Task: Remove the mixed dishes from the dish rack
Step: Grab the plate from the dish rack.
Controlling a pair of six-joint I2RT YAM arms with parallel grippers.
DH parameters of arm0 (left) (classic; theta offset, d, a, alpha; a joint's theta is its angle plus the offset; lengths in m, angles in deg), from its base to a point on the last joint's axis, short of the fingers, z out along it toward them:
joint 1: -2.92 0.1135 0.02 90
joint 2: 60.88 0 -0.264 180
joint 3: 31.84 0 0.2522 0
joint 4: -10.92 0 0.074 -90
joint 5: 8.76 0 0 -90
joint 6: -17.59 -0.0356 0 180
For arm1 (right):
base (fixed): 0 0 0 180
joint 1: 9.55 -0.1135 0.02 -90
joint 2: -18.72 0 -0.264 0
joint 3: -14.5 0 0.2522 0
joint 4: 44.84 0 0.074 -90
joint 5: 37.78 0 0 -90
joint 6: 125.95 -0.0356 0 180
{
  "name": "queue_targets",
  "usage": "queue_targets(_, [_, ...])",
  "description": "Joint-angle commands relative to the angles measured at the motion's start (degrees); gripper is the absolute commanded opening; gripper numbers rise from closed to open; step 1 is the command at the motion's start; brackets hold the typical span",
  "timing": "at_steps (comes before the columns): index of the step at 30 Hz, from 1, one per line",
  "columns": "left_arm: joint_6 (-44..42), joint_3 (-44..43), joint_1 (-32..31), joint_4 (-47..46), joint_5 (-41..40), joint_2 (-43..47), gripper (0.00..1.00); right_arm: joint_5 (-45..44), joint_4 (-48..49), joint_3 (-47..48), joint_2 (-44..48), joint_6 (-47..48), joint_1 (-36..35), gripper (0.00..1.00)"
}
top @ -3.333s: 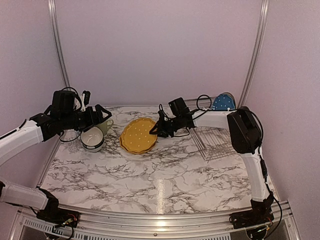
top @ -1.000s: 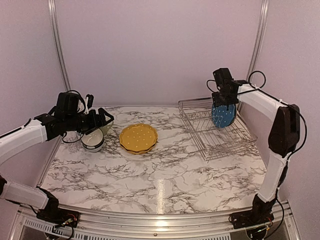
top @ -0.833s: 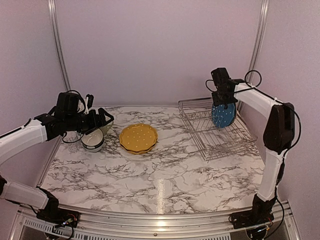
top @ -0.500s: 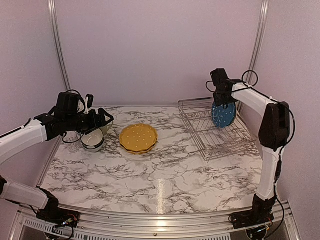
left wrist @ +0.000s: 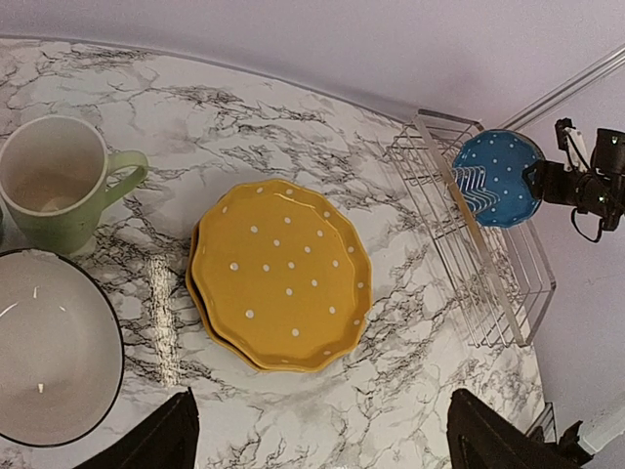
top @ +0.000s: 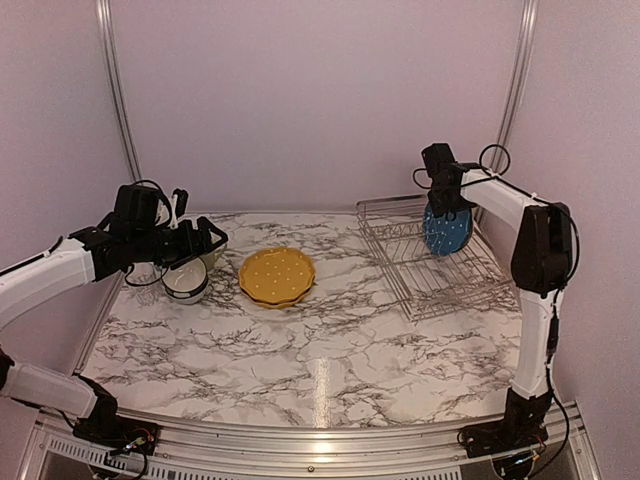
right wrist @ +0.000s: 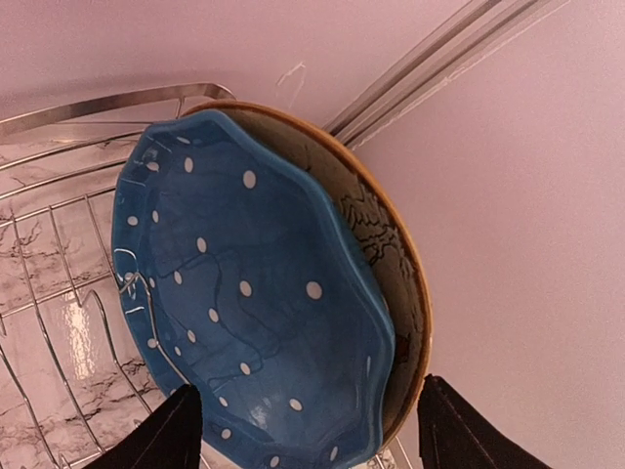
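Observation:
The silver wire dish rack [top: 440, 270] stands at the back right. A blue white-dotted plate [top: 447, 228] [right wrist: 244, 293] stands upright in it, with a cream branch-patterned plate [right wrist: 398, 254] right behind. My right gripper [top: 441, 192] [right wrist: 308, 445] hovers open at the plates' top edge, its fingers straddling both rims without touching. Two stacked mustard-yellow dotted plates [top: 277, 275] [left wrist: 278, 274] lie on the table at mid-left. Beside them sit a white bowl [top: 185, 280] [left wrist: 49, 362] and a pale-green mug [top: 212, 255] [left wrist: 49, 186]. My left gripper [top: 205, 240] [left wrist: 327, 445] hangs open above the bowl, holding nothing.
The marble table [top: 330, 350] is bounded by lilac walls with metal corner rails [top: 512, 100]. The rack's near slots [top: 450, 290] hold nothing. The right arm stretches along the right wall.
The right gripper has left the yellow plates, crossed to the rack and edged a little further over the blue plate's top in the last second. The left arm has stayed still.

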Motion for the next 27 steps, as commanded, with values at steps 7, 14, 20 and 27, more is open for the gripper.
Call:
queue_targets(7, [-1.2, -2.72, -0.12, 2.05, 0.07, -1.66, 0.91, 0.75, 0.9, 2.91, -2.63, 0.73, 1.14, 0.73])
queue_targets(14, [-1.32, -2.61, -0.14, 2.2, 0.13, -1.71, 0.91, 4.68, 1.48, 2.99, -3.08, 0.25, 2.11, 0.74])
queue_targets(20, [-1.34, -2.47, -0.15, 2.33, 0.02, -1.53, 0.9, 8.08, 1.7, 3.52, -3.36, -0.07, 2.51, 0.79])
queue_targets(27, [-1.39, -2.3, -0.09, 2.51, -0.19, -1.35, 0.9, 17.65, 3.43, 1.04, 0.21, 0.25, 2.24, 0.66])
